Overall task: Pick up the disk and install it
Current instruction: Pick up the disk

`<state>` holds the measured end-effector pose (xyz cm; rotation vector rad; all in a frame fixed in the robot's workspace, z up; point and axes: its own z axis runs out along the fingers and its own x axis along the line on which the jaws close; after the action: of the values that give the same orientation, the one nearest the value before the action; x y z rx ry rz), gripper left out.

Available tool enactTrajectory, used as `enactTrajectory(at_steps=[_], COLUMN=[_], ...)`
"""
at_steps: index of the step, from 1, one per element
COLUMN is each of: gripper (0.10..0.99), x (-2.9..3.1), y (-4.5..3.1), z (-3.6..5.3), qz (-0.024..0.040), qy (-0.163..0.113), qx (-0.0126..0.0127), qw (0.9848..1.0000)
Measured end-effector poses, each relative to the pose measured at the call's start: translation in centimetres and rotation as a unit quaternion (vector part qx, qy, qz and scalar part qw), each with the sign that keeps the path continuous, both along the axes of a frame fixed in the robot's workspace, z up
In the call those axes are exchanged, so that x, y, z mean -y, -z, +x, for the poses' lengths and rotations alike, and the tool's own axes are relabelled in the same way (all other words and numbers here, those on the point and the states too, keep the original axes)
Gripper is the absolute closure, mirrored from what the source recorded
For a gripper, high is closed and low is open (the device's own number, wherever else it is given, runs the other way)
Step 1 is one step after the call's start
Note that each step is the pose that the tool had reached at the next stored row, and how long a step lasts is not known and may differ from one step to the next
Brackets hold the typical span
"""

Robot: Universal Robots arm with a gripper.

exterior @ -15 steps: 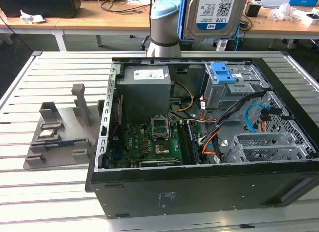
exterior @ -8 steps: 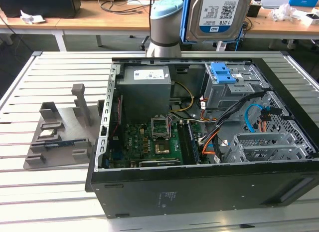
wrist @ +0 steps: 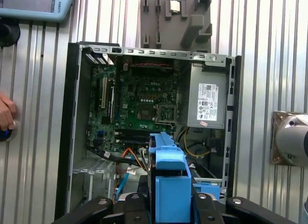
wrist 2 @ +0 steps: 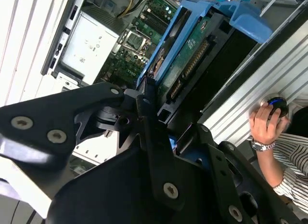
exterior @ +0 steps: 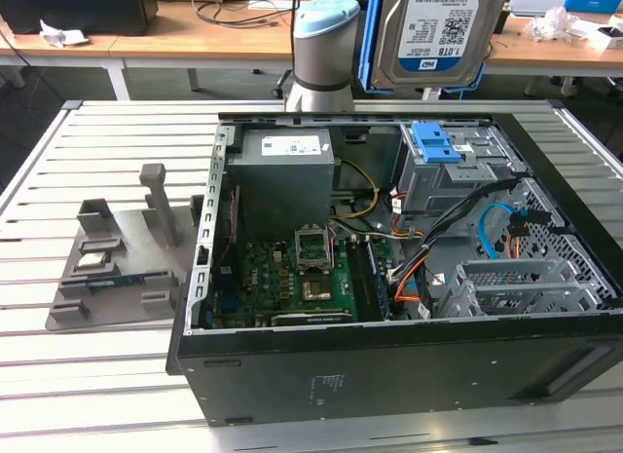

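My claw (wrist: 169, 201) pinches the disk (exterior: 440, 32) by its blue rails, held up over the open PC case (exterior: 389, 375) - far right end.

Disk (exterior: 438, 29): flat rectangular silver-grey drive with a white-and-blue barcode label and blue plastic side rails. In the exterior view it is hanging at the top edge of the frame, toward the exterior view's right. It is standing upright with the label facing the camera and its upper end cropped. In the second wrist view the disk (wrist 2: 190, 58) is showing its green circuit-board underside. In the first wrist view the disk (wrist: 168, 185) is presenting edge-on, blue rail foremost.
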<state>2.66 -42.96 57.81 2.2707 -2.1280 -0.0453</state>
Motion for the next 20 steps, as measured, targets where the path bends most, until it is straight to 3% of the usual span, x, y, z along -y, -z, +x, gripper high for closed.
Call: enactTrajectory(at_steps=[13,17,20], gripper=[0.722,0.722,0.722], x=[2.14,3.30,4.64], y=[0.12,0.19,0.28], z=[0.54,0.66,0.72], qz=[-0.0006,-0.0007,-0.0007], qy=[0.000,0.000,0.000], qx=[0.0000,0.0000,0.0000], qw=[1.0000,1.0000,1.0000])
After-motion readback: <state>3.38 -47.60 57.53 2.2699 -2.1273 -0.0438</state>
